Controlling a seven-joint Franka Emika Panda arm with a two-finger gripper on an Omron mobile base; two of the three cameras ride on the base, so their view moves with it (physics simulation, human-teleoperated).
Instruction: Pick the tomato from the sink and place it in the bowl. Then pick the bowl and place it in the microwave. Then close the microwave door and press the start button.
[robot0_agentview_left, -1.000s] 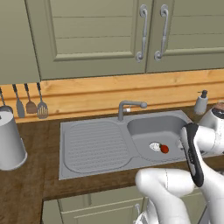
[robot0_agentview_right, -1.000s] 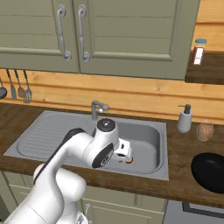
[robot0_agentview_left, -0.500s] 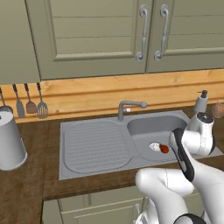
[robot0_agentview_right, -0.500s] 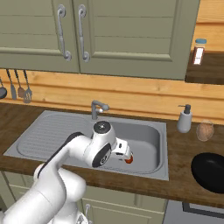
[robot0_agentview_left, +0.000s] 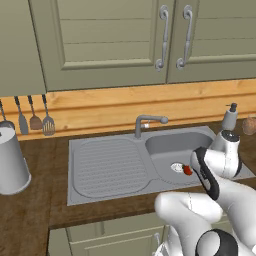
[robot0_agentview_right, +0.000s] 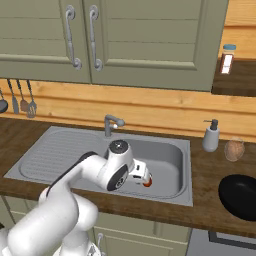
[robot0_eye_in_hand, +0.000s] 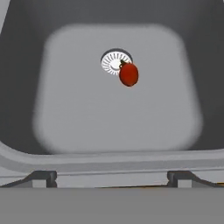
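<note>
Because nothing had yet lifted it, the tomato (robot0_eye_in_hand: 128, 74) lay on the floor of the sink (robot0_eye_in_hand: 113, 113), touching the drain (robot0_eye_in_hand: 114, 61) at the drain's four o'clock. One tomato, one drain, one tap (robot0_agentview_left: 148, 123). Above the basin hung the gripper (robot0_eye_in_hand: 112, 177), fingers spread wide (holding nothing), apparently lining up a descent.

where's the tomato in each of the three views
Left base view: the tomato lies on the sink basin floor, right of centre, partly behind the arm.
Right base view: the tomato peeks out just right of the arm's wrist, low in the basin.
Hand view: the tomato lies above centre.
Shared landmark: the round white drain, which the tomato touches; also seen in the left base view.
</note>
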